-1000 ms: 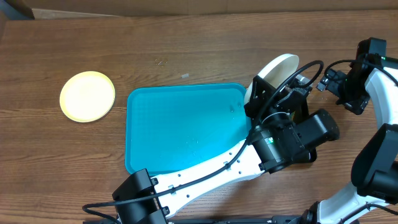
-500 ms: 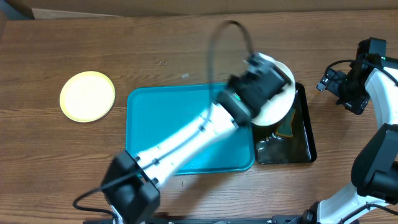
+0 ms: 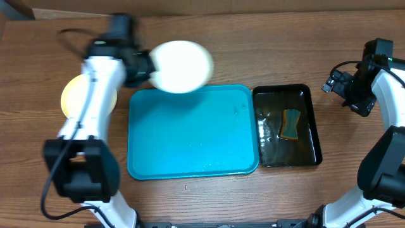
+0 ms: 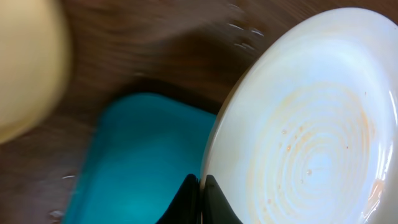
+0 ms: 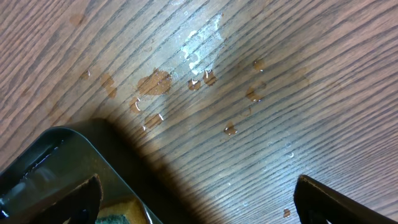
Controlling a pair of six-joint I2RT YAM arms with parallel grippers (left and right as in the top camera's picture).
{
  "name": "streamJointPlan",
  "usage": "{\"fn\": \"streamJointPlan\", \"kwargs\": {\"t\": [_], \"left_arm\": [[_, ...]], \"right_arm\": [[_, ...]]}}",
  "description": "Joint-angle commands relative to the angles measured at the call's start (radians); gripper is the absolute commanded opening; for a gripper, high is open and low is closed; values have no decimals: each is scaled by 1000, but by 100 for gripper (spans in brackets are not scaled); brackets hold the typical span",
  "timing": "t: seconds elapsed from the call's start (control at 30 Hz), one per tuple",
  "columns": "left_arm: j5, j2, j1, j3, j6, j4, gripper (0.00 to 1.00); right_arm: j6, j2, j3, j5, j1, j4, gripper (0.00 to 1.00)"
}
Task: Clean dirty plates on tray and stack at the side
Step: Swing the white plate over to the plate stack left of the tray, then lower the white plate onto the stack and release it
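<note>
Plainly, the left jaws are pressed together on the rim of a white plate (image 4: 311, 124), their dark tips biting the edge at the bottom of the left wrist view. That plate looks stiff and light, and it is probably slick: droplets sit on its face, which also shows faint orange rings, so it may not be fully clean. A thin pinch on one edge leaves the whole disc hanging off a single point, so a wet rim could slip or pivot. A deeper bite on the rim, with a slow, level set-down, seems the safer hold. Whether it would break in a drop, I cannot tell.

In the overhead view the plate (image 3: 182, 66) is in the air over the far left corner of the tray (image 3: 190, 133), near the pale yellow plate (image 3: 68, 95), which lies on the desk (image 3: 253, 38) to the tray's left. The tray carries no plates. The right jaws are spread wide and hold nothing, above wet wood by a corner of the black tub (image 3: 272, 145).

A second ago the plate stood tilted at the tub with the left arm (image 3: 95, 95) stretched across the tray. Now it has swung to the far side, uncovering the tub and its sponge (image 3: 290, 124). The yellow plate and the right arm have not moved.
</note>
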Motion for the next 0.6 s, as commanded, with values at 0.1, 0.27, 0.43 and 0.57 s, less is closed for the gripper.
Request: {"fn": "streamJointPlan", "kwargs": {"t": [0.1, 0.27, 0.43, 0.57], "left_arm": [[-113, 6, 302, 2, -2, -68, 4], [-145, 6, 446, 0, -2, -66, 4], [-153, 6, 518, -2, -2, -67, 4], [-198, 6, 529, -25, -3, -54, 4]], "right_arm": [[4, -13, 15, -5, 0, 3, 100], [4, -13, 15, -5, 0, 3, 100], [4, -13, 15, -5, 0, 3, 100], [4, -13, 15, -5, 0, 3, 100]]}}
